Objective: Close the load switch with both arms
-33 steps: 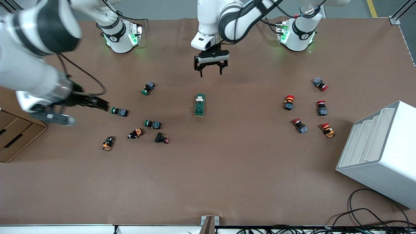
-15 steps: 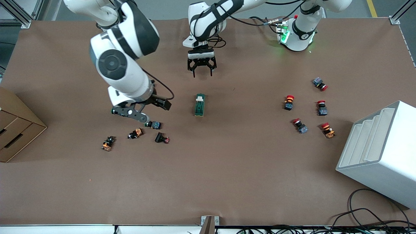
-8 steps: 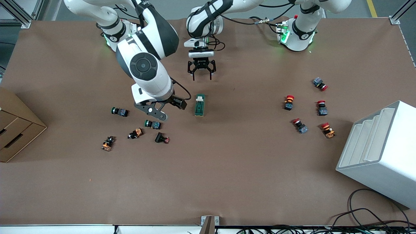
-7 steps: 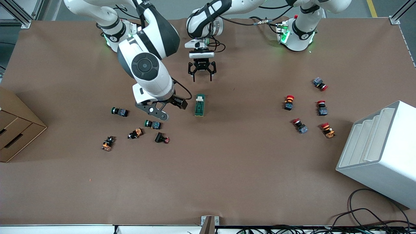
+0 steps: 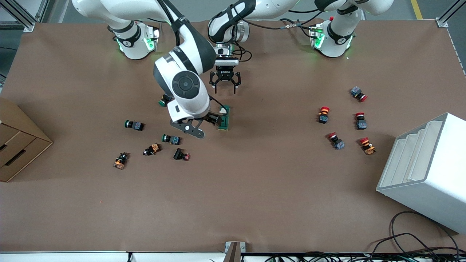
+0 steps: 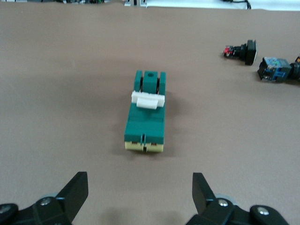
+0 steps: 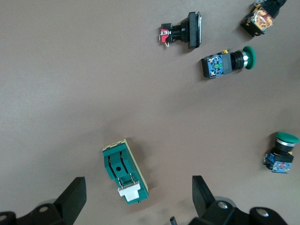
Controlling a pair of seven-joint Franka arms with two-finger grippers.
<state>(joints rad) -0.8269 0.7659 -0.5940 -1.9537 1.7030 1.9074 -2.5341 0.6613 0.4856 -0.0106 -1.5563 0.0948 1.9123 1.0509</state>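
The load switch, a dark green block with a white handle, lies flat mid-table. My right gripper hangs open right over it and hides part of it in the front view. In the right wrist view the load switch lies between and just ahead of the spread fingers, untouched. My left gripper is open over bare table, on the side of the switch toward the robots' bases. The left wrist view shows the load switch ahead of the open left gripper, handle raised.
Green-capped push buttons, orange ones and a black one lie toward the right arm's end. Several red-capped buttons lie toward the left arm's end, by a white stepped bin. A cardboard box sits at the table edge.
The right arm has swept in from its end of the table until its gripper hangs over the load switch. The left gripper has dropped lower and stayed open near the switch.
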